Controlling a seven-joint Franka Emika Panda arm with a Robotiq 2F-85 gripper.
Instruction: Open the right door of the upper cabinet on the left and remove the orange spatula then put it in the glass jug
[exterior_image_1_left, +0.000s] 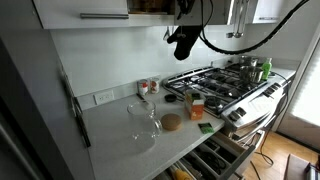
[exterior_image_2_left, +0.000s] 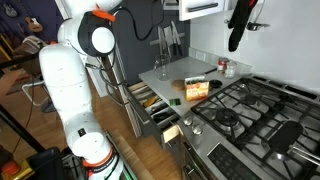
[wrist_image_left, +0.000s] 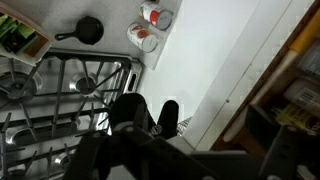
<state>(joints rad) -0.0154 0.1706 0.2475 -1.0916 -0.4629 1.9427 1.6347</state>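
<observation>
Hand (exterior_image_1_left: 183, 50) hangs released, jaws spread wide and empty, just in front of the open upper cabinet (exterior_image_1_left: 150, 5) with its brown interior; the clear glass jug (exterior_image_1_left: 143, 124) stands on the counter (exterior_image_1_left: 108, 135) well beneath

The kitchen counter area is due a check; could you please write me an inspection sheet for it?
Surface: grey counter beside the stove; drawers below stand open.
Job's things: glass jug upright on the counter; wall cupboard showing its brown inside; spatula lying in the cupboard.
Clutter: red-labelled cans, orange box, round brown mat.
Claw: open, empty, high up near the cupboard.
Cables: black cable looping off the claw.
Surroundings: pot on the stove.
</observation>
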